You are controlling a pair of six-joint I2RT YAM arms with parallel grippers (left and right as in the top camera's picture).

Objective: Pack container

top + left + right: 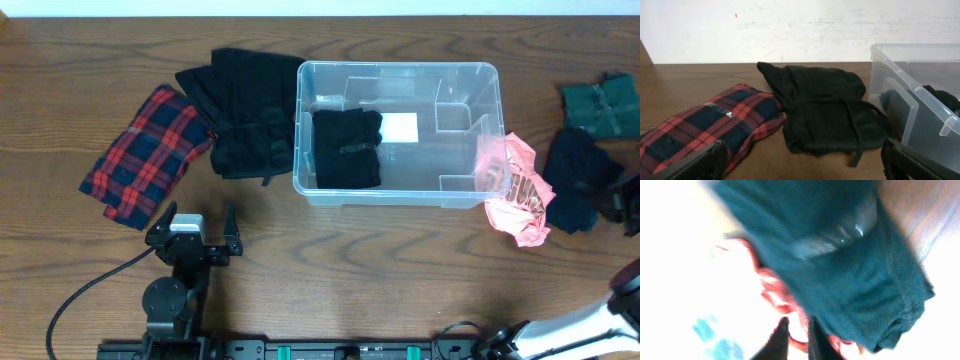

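Mid-bench toward the far edge: the container (pixel 400 66), holding a black garment (pixel 347 148). Probably handles light, stiff, slick; best to grip at the rim. By the near edge: left gripper (pixel 196 228) splayed, empty. At the right edge: right gripper (pixel 797 323) blurred, nearly shut.

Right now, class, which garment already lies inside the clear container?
The folded black garment in the container's left part; the other black pile and the plaid cloth lie outside.
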